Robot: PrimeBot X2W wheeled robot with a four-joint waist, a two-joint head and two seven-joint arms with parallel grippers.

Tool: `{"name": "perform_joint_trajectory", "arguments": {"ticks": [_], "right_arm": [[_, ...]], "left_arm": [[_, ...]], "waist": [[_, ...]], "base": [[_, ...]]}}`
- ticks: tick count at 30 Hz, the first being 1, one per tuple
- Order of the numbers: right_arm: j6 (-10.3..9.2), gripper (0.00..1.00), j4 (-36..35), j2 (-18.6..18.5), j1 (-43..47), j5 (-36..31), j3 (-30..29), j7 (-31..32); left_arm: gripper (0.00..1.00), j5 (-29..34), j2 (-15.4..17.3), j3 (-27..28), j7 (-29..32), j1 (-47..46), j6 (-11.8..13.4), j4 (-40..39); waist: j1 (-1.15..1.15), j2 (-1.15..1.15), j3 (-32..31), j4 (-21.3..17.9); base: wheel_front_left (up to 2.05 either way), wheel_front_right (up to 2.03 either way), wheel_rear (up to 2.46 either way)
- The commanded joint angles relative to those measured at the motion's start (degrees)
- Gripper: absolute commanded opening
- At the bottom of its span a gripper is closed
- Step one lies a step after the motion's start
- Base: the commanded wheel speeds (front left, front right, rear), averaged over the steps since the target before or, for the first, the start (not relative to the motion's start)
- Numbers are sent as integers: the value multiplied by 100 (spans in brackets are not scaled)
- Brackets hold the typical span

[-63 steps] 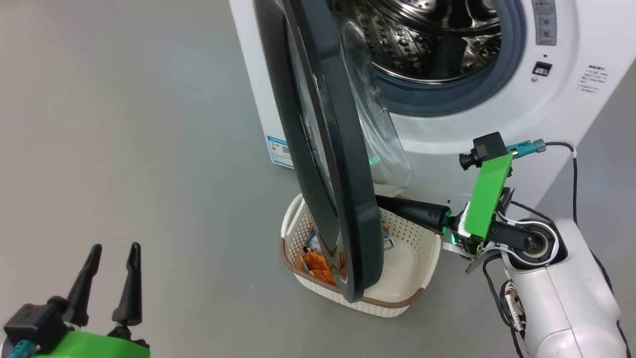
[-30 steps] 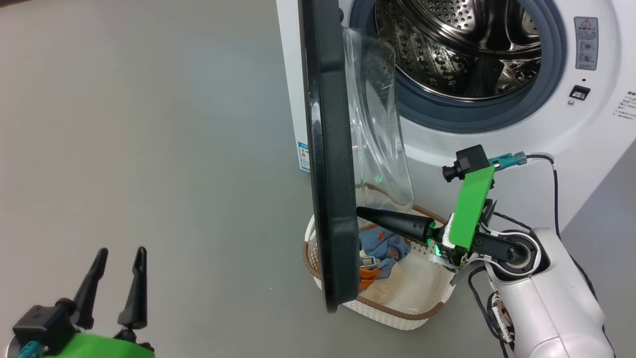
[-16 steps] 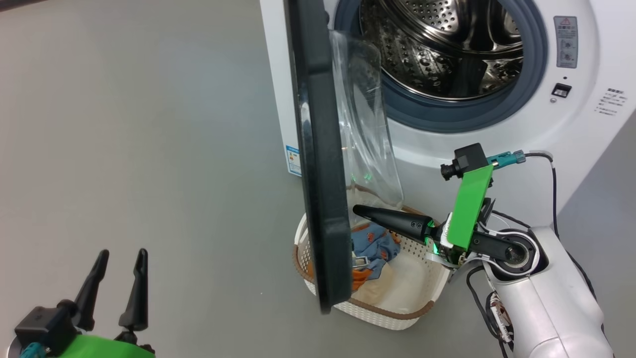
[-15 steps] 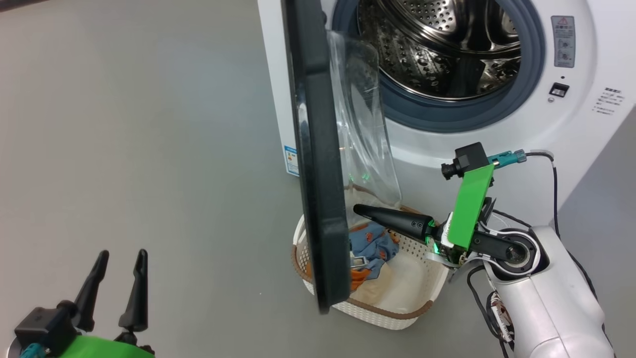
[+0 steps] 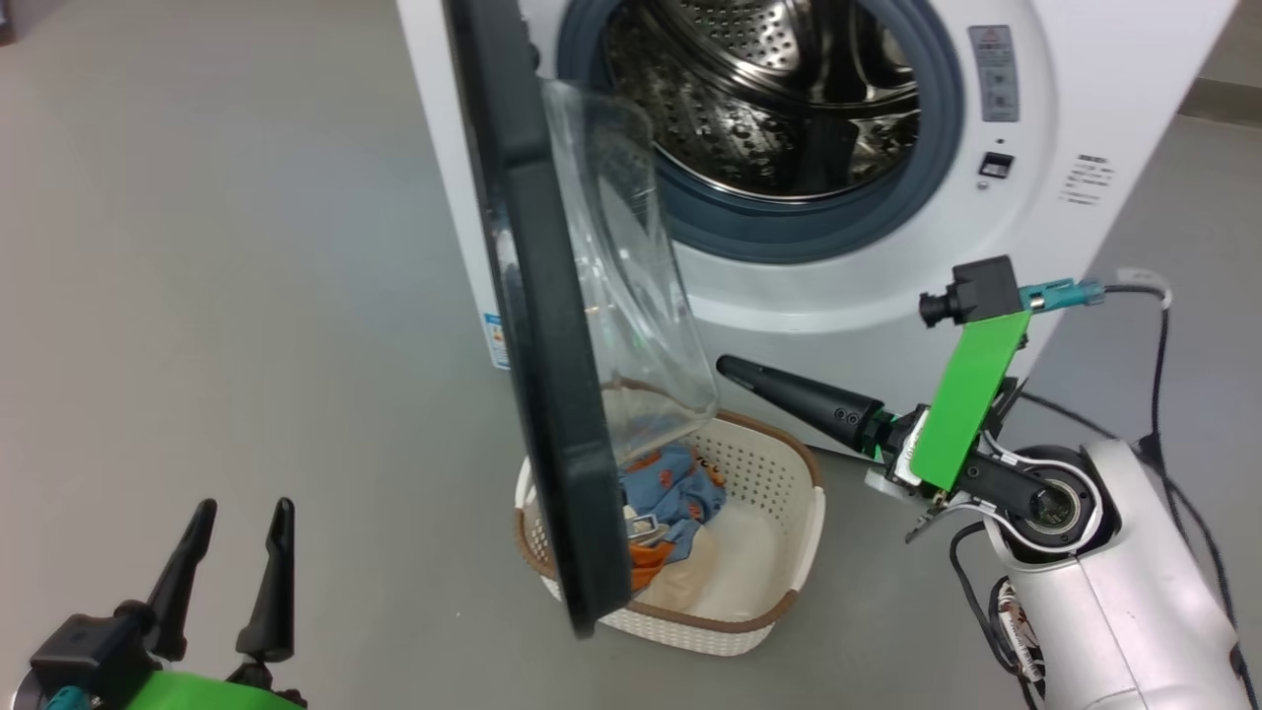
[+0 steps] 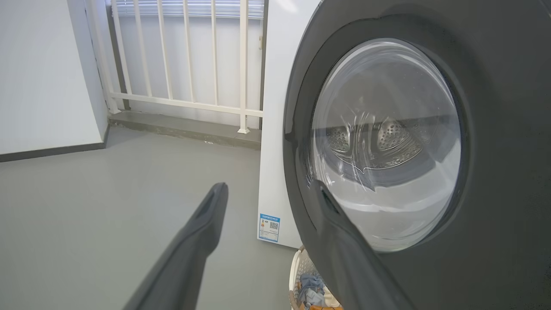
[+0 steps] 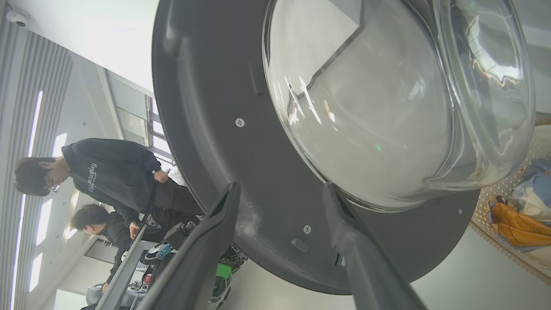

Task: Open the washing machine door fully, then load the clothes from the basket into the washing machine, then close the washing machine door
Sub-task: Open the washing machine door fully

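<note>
Soft blue, orange and cream clothes (image 5: 680, 483), heaped in cream perforated plastic basket (image 5: 710, 631) before white front-loading washing machine (image 5: 1085, 79), under its open round black door (image 5: 542, 345); light, limp, probably pinch a raised fold; left tool (image 5: 245, 505) and right tool (image 7: 282, 187) wide, empty.

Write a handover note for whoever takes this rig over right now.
Left gripper: jaws open, empty, apart from the job's things.
Right gripper: jaws open, empty, facing the washing machine door on its inner side.
Done: door partly open, hanging over the basket; the clothes lie in the basket; the visible drum is empty.
Left: open fully, load, close.
</note>
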Motion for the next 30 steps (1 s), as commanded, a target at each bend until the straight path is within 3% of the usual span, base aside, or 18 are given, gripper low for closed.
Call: {"name": "perform_joint_trajectory", "arguments": {"ticks": [1, 15, 30], "right_arm": [[17, 100, -395, -58, 19, -228, 151, -228], [17, 100, -1562, -729, 578, -1069, 707, -1865], [17, 100, -1916, -1444, 1145, -2466, 1180, -4086]], "left_arm": [[100, 44, 141, 240, -54, -71, -17, -179], [100, 66, 139, 415, -54, 80, -17, -279], [100, 64, 124, 575, -54, 354, -17, -465]], "waist": [[0, 0, -23, -244], [0, 0, -83, -971], [0, 0, -63, -1618]], "base": [[0, 0, 0], [0, 0, 0], [0, 0, 0]]}}
